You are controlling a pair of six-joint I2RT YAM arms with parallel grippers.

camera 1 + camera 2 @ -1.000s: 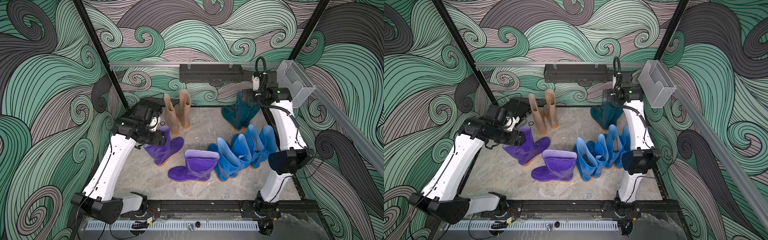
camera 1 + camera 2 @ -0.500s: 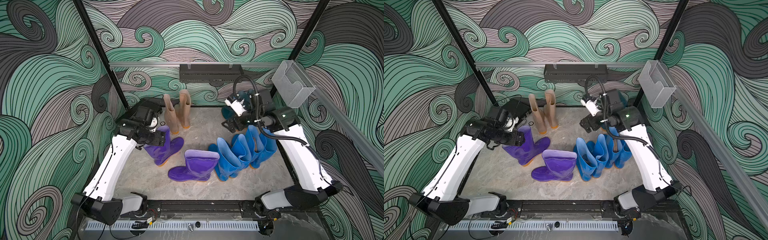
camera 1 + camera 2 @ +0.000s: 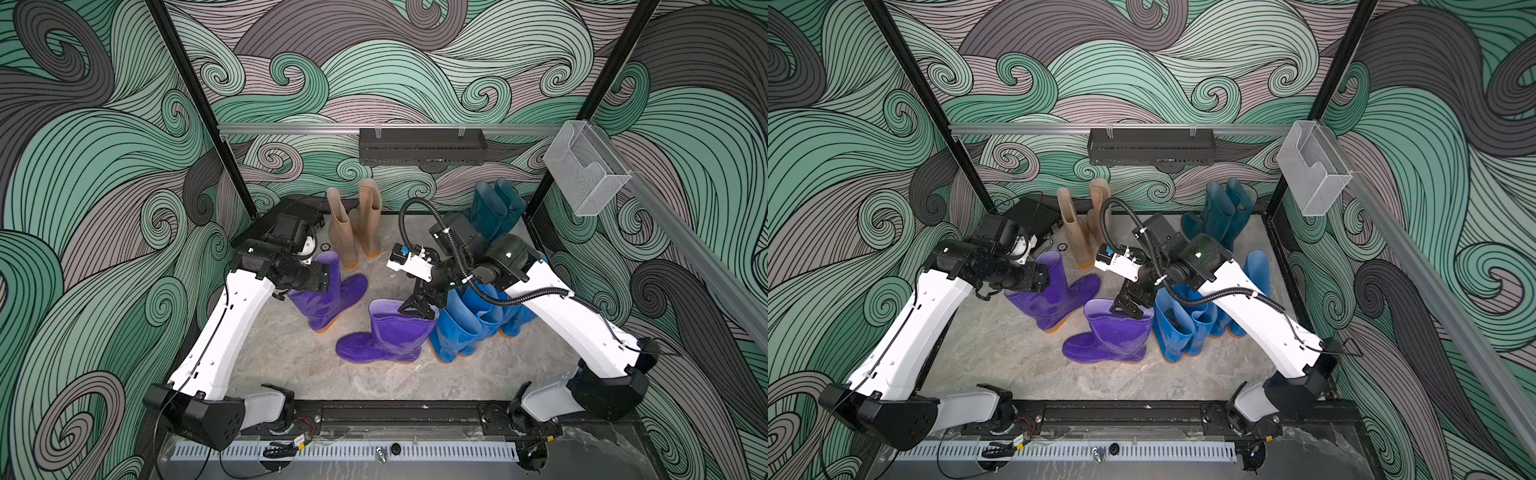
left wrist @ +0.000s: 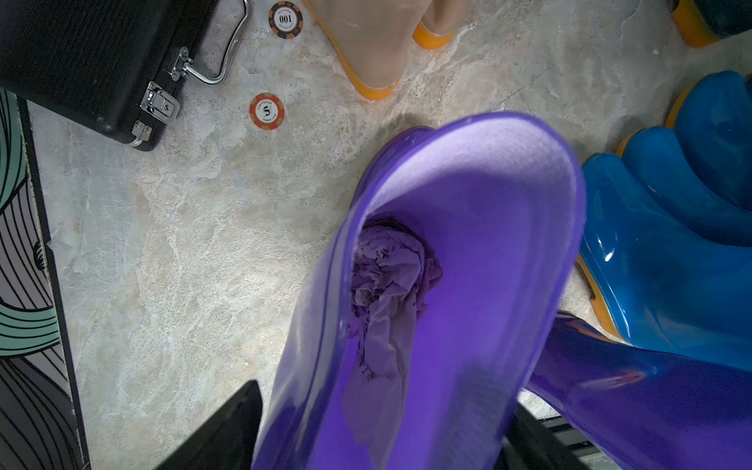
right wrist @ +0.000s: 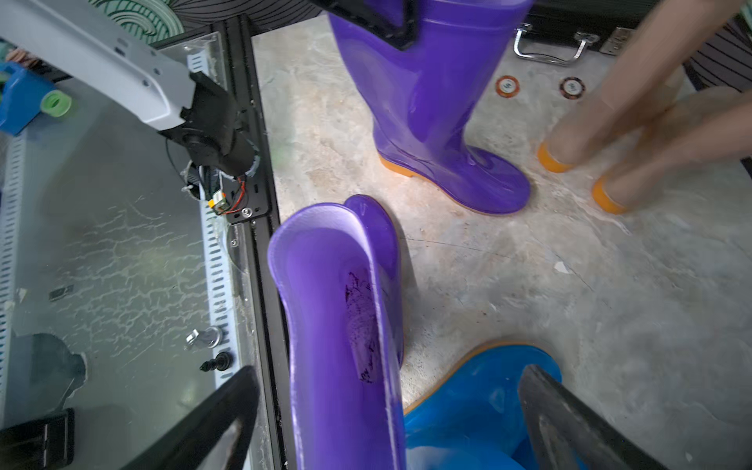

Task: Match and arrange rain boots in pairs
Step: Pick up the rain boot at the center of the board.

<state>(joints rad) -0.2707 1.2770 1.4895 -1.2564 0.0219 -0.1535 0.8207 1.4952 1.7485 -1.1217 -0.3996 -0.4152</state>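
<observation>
Right arm has swung from the back corner to mid-worktop (image 3: 291, 365). Right hand (image 3: 419, 305) now hangs fully spread over the near purple boot (image 3: 386, 336) at its rim, gripping nothing. Left hand (image 3: 320, 279) unchanged: set wide, apparently clasping the shaft of the far purple boot (image 3: 332, 299). Purple pairing looks next.

Count:
- purple: two, apart
- beige boots (image 3: 365, 216): two, paired at back
- teal boots (image 3: 494, 208): two, paired back right
- blue boots (image 3: 461, 332): four, bunched, partly hidden
- chips (image 4: 266, 111): two
- case (image 4: 81, 57): one

Pale marbled surface (image 3: 291, 365) enclosed by walls (image 3: 104, 145) of green and grey swirls. At upper centre hangs a black rack (image 3: 422, 146); at upper right, a silver-grey wire-mesh holder (image 3: 582, 166). A black case (image 4: 81, 61) with a metal handle (image 4: 228, 53) lies near two poker chips (image 4: 266, 111).
</observation>
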